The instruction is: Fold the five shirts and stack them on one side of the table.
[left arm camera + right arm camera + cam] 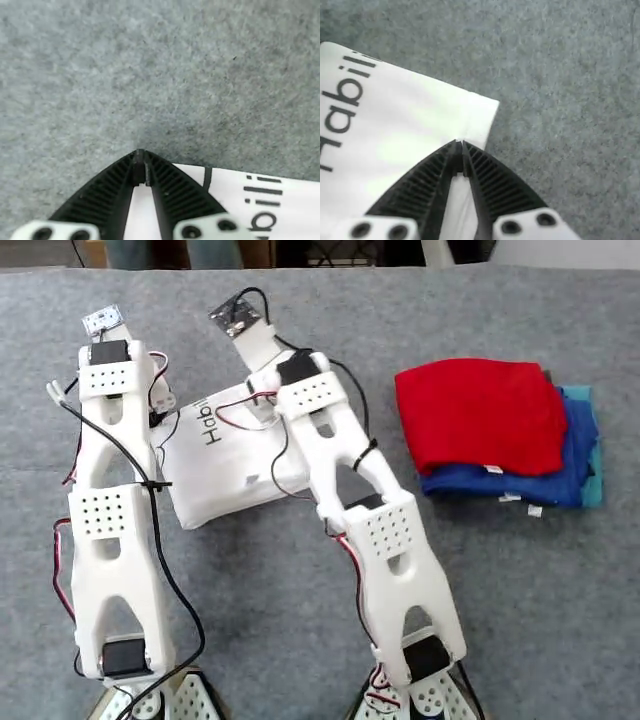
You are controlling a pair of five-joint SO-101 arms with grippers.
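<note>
Black lettering [210, 426] runs across the white shirt [225, 480], with one end running over the shirt's far edge in the high view. A couple of small white tags [492, 469] sit on the blue shirts [575, 455], but they're way too tiny to read.

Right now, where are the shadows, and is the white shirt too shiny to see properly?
High view: the light is even, with only soft shadows on the table. Left wrist view: a dim shadow lies on the table just ahead of the left pincer. Right wrist view: the white shirt glares bright beside the right pincer, so its folds look faint.
</note>
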